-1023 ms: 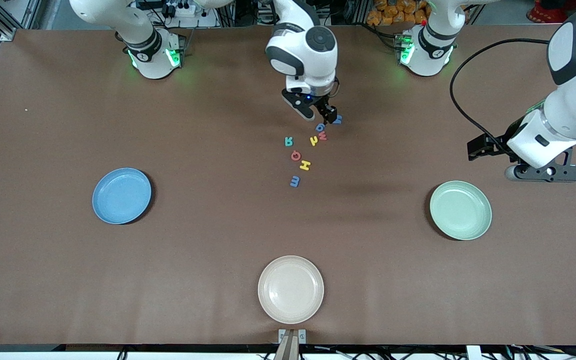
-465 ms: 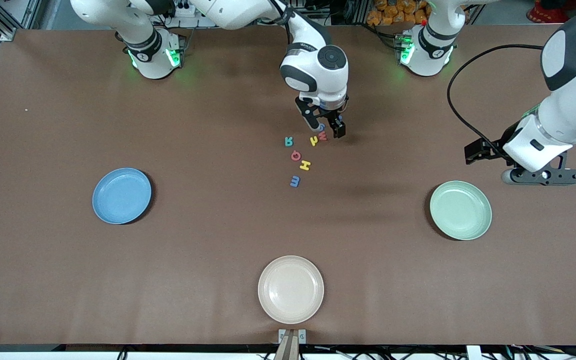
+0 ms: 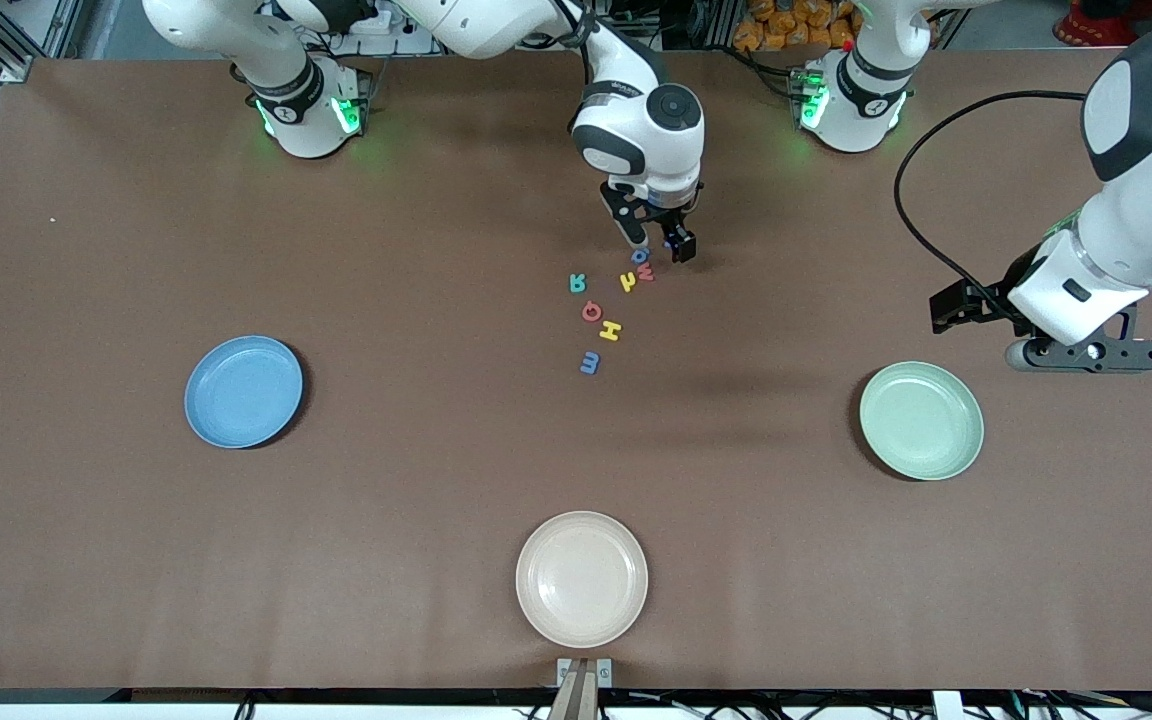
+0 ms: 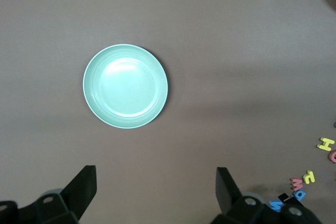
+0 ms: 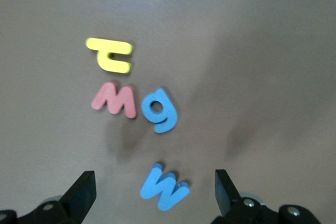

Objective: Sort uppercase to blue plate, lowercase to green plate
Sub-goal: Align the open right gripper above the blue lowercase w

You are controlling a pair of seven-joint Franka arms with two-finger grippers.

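Observation:
My right gripper [image 3: 658, 245] is open and low over the blue uppercase M [image 5: 164, 187], which lies between its fingers untouched. Beside it lie lowercase letters: blue g [image 5: 159, 110], pink w [image 5: 114, 99] and yellow h [image 5: 110, 55]. Nearer the front camera are the teal R [image 3: 577, 283], red Q [image 3: 591, 311], yellow H [image 3: 610, 330] and blue m [image 3: 589, 362]. The blue plate [image 3: 243, 391] lies toward the right arm's end, the green plate [image 3: 921, 420] toward the left arm's end. My left gripper [image 3: 1086, 352] hangs open and empty beside the green plate [image 4: 125, 86].
A cream plate [image 3: 582, 578] lies near the front edge of the brown table. A black cable [image 3: 911, 215] loops from the left arm above the table. Wide bare table separates the letters from each plate.
My right gripper has swung toward the left arm's end and settled over the blue M, which the front view now mostly hides. The left arm has barely shifted.

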